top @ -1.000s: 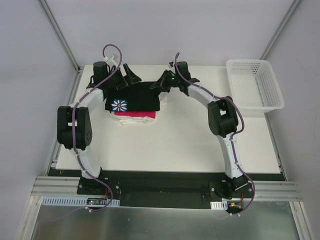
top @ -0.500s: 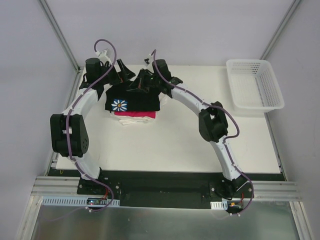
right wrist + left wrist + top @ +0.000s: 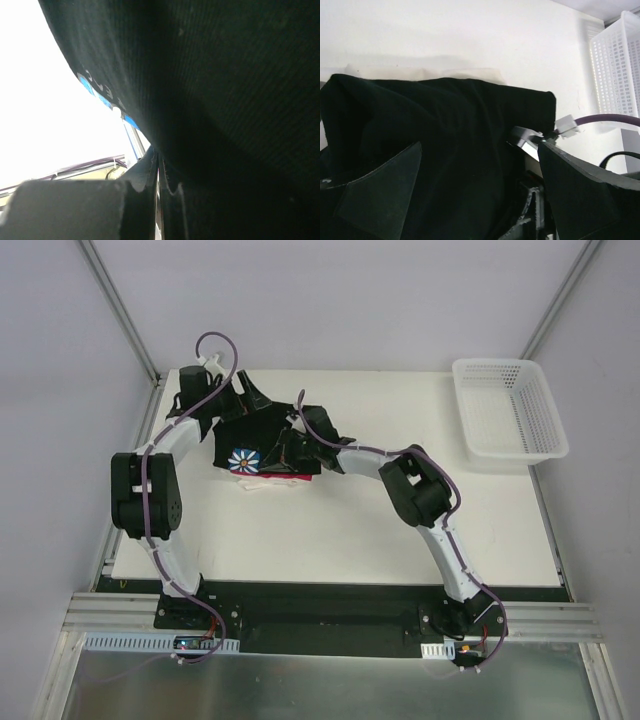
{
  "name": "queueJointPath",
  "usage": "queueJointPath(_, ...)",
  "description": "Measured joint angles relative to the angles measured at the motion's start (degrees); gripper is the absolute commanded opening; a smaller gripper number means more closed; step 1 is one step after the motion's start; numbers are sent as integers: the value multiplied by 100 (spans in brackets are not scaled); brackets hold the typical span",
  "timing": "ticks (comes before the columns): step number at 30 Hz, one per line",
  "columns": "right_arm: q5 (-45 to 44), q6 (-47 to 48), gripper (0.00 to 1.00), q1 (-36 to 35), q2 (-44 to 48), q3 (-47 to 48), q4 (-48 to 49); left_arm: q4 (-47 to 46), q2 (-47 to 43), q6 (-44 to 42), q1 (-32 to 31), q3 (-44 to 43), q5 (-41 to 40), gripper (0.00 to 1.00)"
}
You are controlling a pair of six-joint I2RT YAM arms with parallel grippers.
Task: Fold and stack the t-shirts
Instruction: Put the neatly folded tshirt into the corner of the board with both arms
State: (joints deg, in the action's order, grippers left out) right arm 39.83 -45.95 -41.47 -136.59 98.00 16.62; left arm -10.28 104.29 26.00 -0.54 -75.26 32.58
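Observation:
The black t-shirt with its blue daisy print lies folded on top of the stack at the table's far left. A pink shirt and a white one peek out under its near edge. My left gripper stands open at the shirt's far edge. In the left wrist view the black cloth fills the space between the spread fingers of that gripper. My right gripper lies shut, low on the black shirt. Black cloth lies under the right gripper, with none seen between its fingers.
A white mesh basket stands at the table's far right corner; it also shows in the left wrist view, the basket beyond the shirt. The right arm's elbow reaches across the middle of the white table.
The right arm has swung left and down onto the black shirt, which is still folded, its print shifted slightly nearer. The left gripper has stayed open at the far edge.

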Motion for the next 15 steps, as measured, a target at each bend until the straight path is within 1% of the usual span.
queueJointPath(5,59,-205,1,2,0,-72,297,-17,291,13,0,0,44,99)
queueJointPath(13,264,-328,1,92,2,-7,321,-129,326,20,101,2,48,99)
queueJointPath(15,339,-330,4,149,24,4,297,-179,328,26,129,24,44,99)
